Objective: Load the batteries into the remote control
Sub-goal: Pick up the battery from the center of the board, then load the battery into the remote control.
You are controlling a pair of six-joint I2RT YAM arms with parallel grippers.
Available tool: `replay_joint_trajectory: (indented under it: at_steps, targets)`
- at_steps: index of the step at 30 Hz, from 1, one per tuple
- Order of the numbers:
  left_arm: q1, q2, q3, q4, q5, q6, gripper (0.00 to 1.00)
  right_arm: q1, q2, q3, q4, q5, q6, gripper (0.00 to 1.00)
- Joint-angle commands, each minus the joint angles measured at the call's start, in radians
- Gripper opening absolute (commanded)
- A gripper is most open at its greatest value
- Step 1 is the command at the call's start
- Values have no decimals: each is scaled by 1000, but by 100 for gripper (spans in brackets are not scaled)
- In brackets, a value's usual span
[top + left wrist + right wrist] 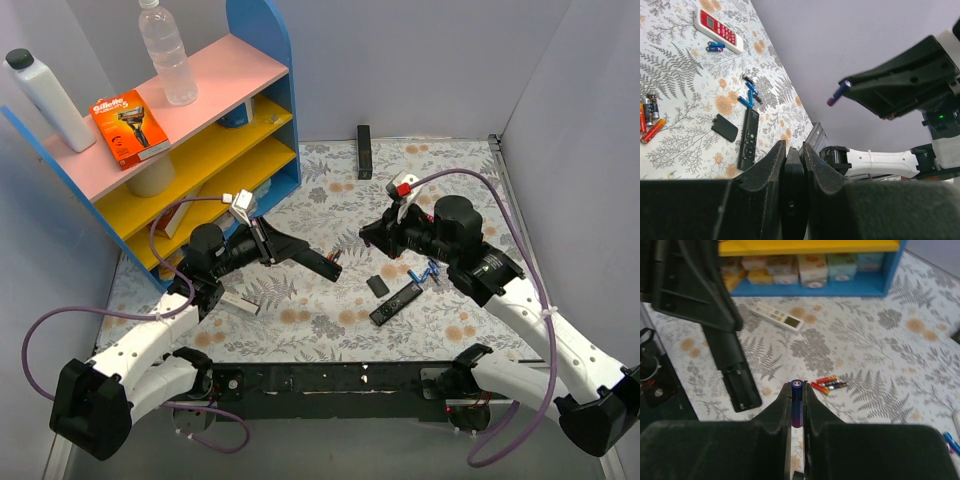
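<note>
A flower-printed worktop (300, 320) sits between plain grey walls, with a blue shelf unit (275, 60) of pink and yellow boards at your far left.

Your left jaws are clamped on the remote control (300, 250) and hold it clear of the worktop, near the middle. Through the right wrist camera you see its plain black back, with the battery bay uncovered at the free end.

Your right jaws are clenched on one blue battery (837, 94), and one end of it shows past the fingertips. That battery hangs in the air near the free end of the remote control, apart from it.

The small black battery cover (378, 285) lies flat on the worktop below your right jaws. It is just beside a second black remote (397, 302), which lies buttons up. A few spare batteries (430, 270) lie loose near that remote's far end.

A red-and-white remote (718, 31) lies further off, with two more blue cells (715, 46) next to it. A small cluster of red and orange cells (827, 384) lies on the worktop under the held remote control. A white remote (776, 316) lies near the foot of the shelf unit. A third black remote (364, 150) lies by the back wall.
</note>
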Motion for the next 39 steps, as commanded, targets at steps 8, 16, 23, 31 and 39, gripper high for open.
replay_joint_trajectory:
  at_steps: [8,16,23,31,39]
  targets:
    - [-3,25,50,131,68,-103,0,217,-16,-4,147,-91,-80,1]
    - [-4,8,72,139,70,-116,0,310,34,0,152,-17,-96,1]
    - [-6,-12,69,137,76,-116,0,316,39,-4,153,15,-111,1]
    - [-4,-10,72,140,82,-109,0,319,53,3,135,14,-130,1]
    - [-4,-5,82,142,78,-107,0,323,74,9,97,-5,-143,1]
